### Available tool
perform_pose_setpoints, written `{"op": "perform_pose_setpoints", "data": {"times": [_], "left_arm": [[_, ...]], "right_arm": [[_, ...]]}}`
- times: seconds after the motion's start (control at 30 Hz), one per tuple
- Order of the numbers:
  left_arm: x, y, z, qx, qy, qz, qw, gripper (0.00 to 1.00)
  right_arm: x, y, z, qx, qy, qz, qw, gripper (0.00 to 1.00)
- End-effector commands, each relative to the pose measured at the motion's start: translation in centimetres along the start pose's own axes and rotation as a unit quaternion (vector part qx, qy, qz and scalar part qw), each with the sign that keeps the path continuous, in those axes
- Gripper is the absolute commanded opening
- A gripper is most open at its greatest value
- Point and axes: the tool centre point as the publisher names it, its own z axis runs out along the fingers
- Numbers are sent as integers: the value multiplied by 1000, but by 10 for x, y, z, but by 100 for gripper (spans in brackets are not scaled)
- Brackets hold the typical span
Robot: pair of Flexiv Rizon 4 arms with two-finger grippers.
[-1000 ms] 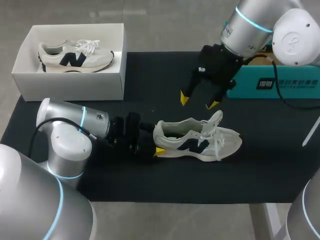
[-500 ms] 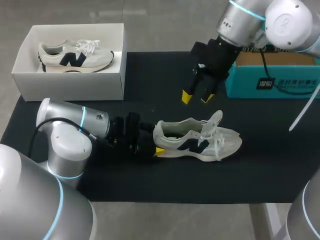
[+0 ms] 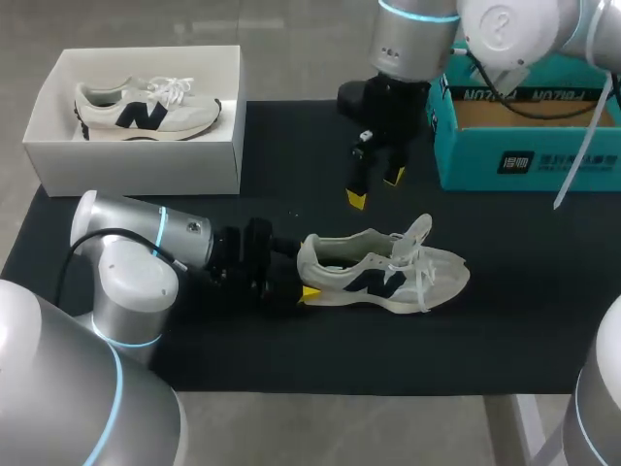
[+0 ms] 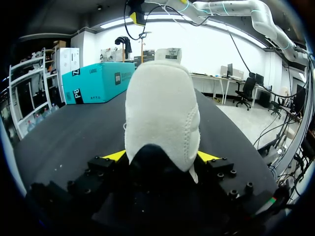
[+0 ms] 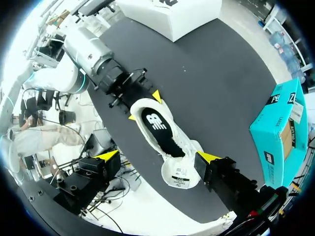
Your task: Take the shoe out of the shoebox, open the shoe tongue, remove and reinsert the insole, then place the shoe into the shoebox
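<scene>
Black surface [image 3: 291, 155] across mid-frame. Two shoes: shoe [image 3: 383, 267] lying at centre on the surface, toe rightward; second shoe [image 3: 146, 109] inside white box [image 3: 136, 170], upper left. Two boxes: white box and teal box [image 3: 466, 170], upper right. Centre heel clamped between left fingers [image 4: 114, 156]; right fingers [image 3: 357, 198] spread wide, above centre, clear of the shoe.

shoe [image 4: 162, 113], toe hidden behind heel (left wrist view), teal box [image 3: 466, 160] cropped

A robotics lab; silver left arm [image 3: 136, 248] and right arm [image 3: 412, 39] at a black-topped table [image 3: 291, 155] with a shoebox [image 3: 136, 165].
</scene>
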Motion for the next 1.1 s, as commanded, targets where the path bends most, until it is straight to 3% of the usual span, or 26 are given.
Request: {"op": "perform_pose_setpoints", "data": {"times": [0.03, 0.17, 0.3, 0.4, 0.43, 0.47, 0.5, 0.63, 1.1], "left_arm": [[0, 1, 2, -1, 0, 0, 1000, 0], [0, 1, 2, -1, 0, 0, 1000, 0], [0, 1, 2, -1, 0, 0, 1000, 0], [0, 1, 2, -1, 0, 0, 1000, 0], [0, 1, 2, -1, 0, 0, 1000, 0], [0, 1, 2, -1, 0, 0, 1000, 0], [0, 1, 2, -1, 0, 0, 1000, 0], [0, 1, 2, -1, 0, 0, 1000, 0], [0, 1, 2, -1, 0, 0, 1000, 0]], "right_arm": [[1, 4, -1, 21, -8, 1, 1000, 100], [1, 4, -1, 21, -8, 1, 1000, 100], [1, 5, 21, -40, 0, -37, 999, 100], [-2, 4, 29, -52, -11, -53, 997, 100], [-4, 3, 31, -50, -18, -53, 997, 48], [-5, 2, 33, -50, -22, -52, 997, 17], [-7, 1, 34, -44, -24, -57, 997, 0], [-8, 1, 37, 11, -56, -49, 997, 0], [-8, 1, 37, 11, -56, -49, 997, 0]]}}
